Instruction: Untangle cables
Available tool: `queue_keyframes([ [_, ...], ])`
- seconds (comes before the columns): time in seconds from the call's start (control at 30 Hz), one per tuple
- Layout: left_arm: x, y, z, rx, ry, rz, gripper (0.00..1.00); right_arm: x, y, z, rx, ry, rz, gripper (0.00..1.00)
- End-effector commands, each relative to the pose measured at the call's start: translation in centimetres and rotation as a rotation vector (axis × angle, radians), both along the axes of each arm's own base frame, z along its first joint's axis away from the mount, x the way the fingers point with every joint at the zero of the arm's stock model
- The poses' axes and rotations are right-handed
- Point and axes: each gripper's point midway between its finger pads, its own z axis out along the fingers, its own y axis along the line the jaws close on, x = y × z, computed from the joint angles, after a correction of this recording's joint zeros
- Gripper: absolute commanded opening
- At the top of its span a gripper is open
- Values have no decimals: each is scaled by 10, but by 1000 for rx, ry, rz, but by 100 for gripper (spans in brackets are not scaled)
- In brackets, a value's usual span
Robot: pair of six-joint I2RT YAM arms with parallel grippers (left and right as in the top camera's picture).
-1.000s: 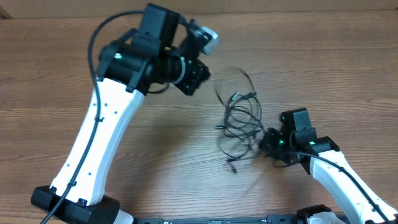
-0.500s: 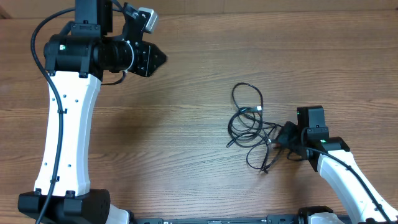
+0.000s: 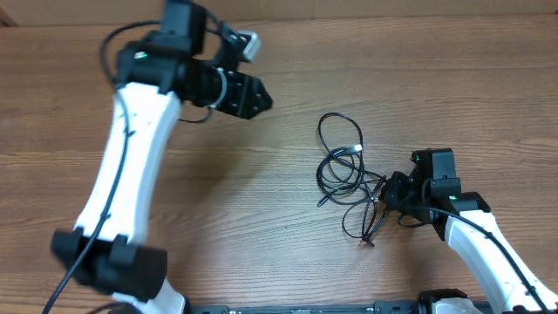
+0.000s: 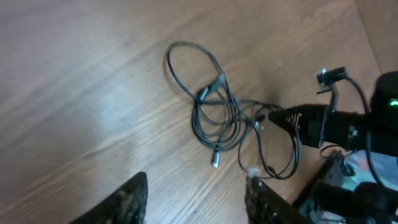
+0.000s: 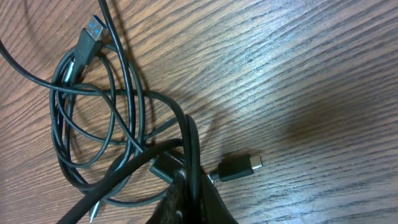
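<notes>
At the right claw [image 3: 392,194], strands of the tangled cables [image 3: 343,166] are pinched fast between closed fingers.

From that pinch, judged to serve as an anchor, the black loops are spread leftward across the wooden table [image 3: 261,227], with one small plug [image 5: 239,167] lying just beside the fingers. Well apart, up and to the left, the left claw [image 3: 264,102] is held above bare wood, its fingers parted and nothing between them. It is probably readied so that a free loop can be drawn away.
</notes>
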Motion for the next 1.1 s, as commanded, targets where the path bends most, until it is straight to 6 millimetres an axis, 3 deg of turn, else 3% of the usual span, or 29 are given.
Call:
queue_keyframes([
  [0.0, -5, -29, -42, 13, 134, -44, 52, 2, 3, 3, 10, -9, 17, 4],
  [0.1, -7, -46, -74, 60, 208, -57, 52, 2, 3, 3, 10, -9, 18, 4],
  [0.13, -6, -51, -99, 116, 272, -12, 53, 2, 3, 3, 10, -9, 18, 4],
  [0.17, -6, -52, -104, 128, 288, 0, 53, 2, 3, 3, 10, -9, 18, 4],
  [0.2, -9, -59, -123, 155, 348, 24, 56, 2, 3, 3, 10, -9, 17, 4],
  [0.47, -29, -83, -184, 228, 589, 140, 67, 2, 3, 2, 10, -7, 17, 4],
  [0.6, -42, -99, -200, 218, 685, 156, 75, 1, 3, 2, 10, -6, 17, 4],
  [0.77, -59, -118, -216, 235, 799, 224, 76, 1, 3, 2, 10, -6, 17, 4],
  [1.07, -75, -145, -225, 288, 802, 293, 70, 1, 3, 2, 9, -1, 18, 4],
])
